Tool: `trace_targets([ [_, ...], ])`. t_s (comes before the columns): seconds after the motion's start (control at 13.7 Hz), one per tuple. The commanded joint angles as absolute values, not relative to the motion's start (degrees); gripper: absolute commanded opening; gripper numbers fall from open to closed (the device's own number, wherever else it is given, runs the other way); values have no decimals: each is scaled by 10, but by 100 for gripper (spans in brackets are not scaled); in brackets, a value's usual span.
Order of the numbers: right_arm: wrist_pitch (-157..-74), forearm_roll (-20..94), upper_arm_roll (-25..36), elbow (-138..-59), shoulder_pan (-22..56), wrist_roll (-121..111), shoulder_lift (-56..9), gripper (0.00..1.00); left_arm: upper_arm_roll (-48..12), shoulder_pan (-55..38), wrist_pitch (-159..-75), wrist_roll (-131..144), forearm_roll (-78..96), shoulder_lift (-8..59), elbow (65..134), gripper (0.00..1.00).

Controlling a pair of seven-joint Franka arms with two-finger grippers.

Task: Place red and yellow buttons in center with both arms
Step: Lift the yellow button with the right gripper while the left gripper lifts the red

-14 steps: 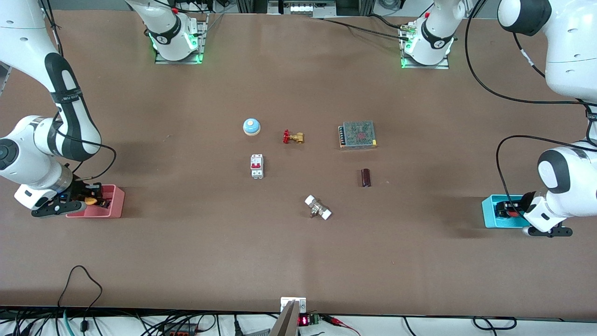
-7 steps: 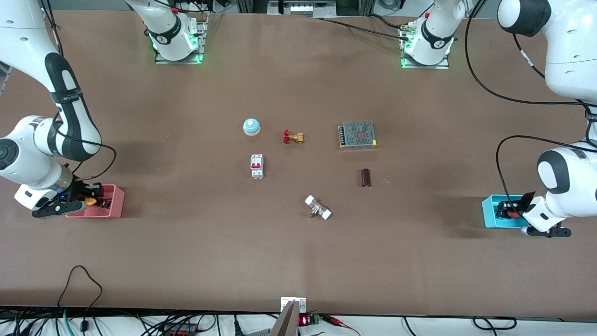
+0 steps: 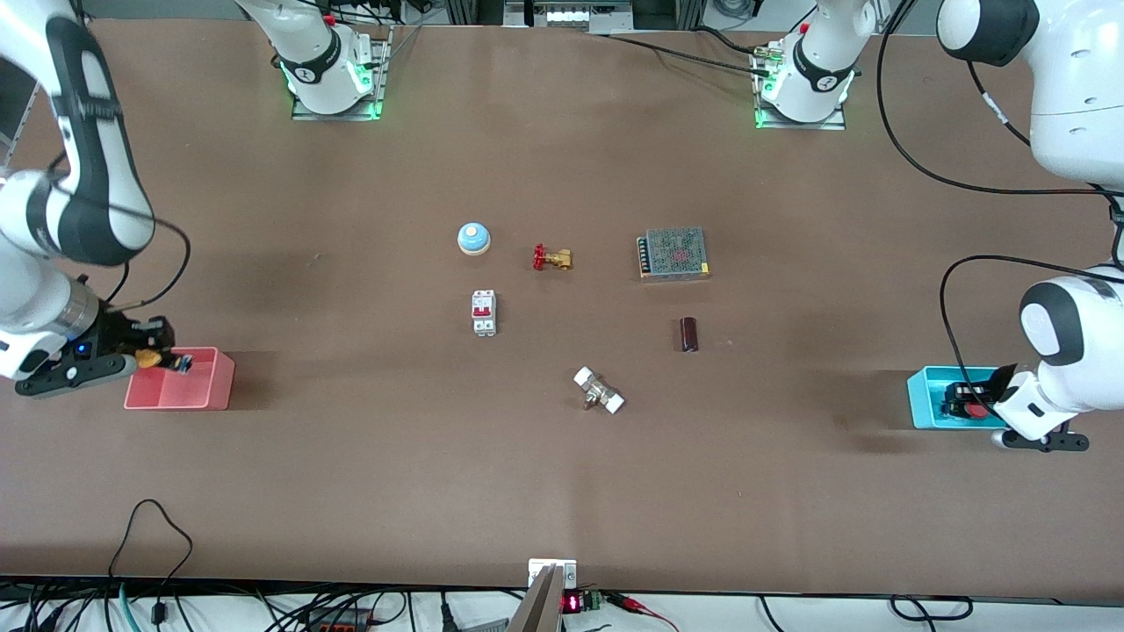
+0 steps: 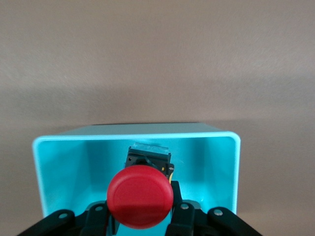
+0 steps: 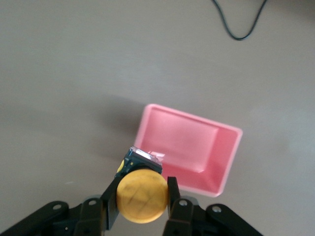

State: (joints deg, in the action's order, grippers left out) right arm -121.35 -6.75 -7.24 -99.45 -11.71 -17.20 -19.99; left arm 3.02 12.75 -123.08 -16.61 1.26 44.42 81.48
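Note:
My right gripper point(image 3: 158, 358) is shut on the yellow button point(image 5: 141, 195), held in the air above the rim of the pink bin point(image 3: 195, 393); the bin also shows in the right wrist view point(image 5: 187, 147). The button shows as an orange spot point(image 3: 149, 358) in the front view. My left gripper point(image 3: 966, 405) is shut on the red button point(image 4: 140, 195), still low inside the cyan bin point(image 4: 64, 167), which stands at the left arm's end of the table point(image 3: 922, 399). The red cap point(image 3: 975, 410) peeks out beside the wrist.
On the middle of the brown table point(image 3: 562, 474) lie a blue-and-white dome point(image 3: 473, 238), a brass valve with red handle point(image 3: 551, 258), a white breaker point(image 3: 484, 312), a metal power supply point(image 3: 673, 253), a dark cylinder point(image 3: 689, 334) and a white-capped fitting point(image 3: 599, 391).
My right gripper has lifted the yellow button up out of the pink bin. My left gripper has shifted slightly in the cyan bin with the red button.

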Motion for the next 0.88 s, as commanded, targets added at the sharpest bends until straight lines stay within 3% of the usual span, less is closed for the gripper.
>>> trace_targets([
  [0.0, -1187, -64, -140, -1005, -118, -65, -190, 36, 27, 127, -1218, -177, 3, 411, 824, 39],
  [0.36, -1256, -70, -157, -1035, -34, 89, -227, 36, 25, 125, -1180, -198, 2, 365, 827, 38],
  [0.8, -1361, -85, -156, -1088, -13, 108, -264, 36, 12, 80, -1093, -147, 11, 288, 887, 38],
])
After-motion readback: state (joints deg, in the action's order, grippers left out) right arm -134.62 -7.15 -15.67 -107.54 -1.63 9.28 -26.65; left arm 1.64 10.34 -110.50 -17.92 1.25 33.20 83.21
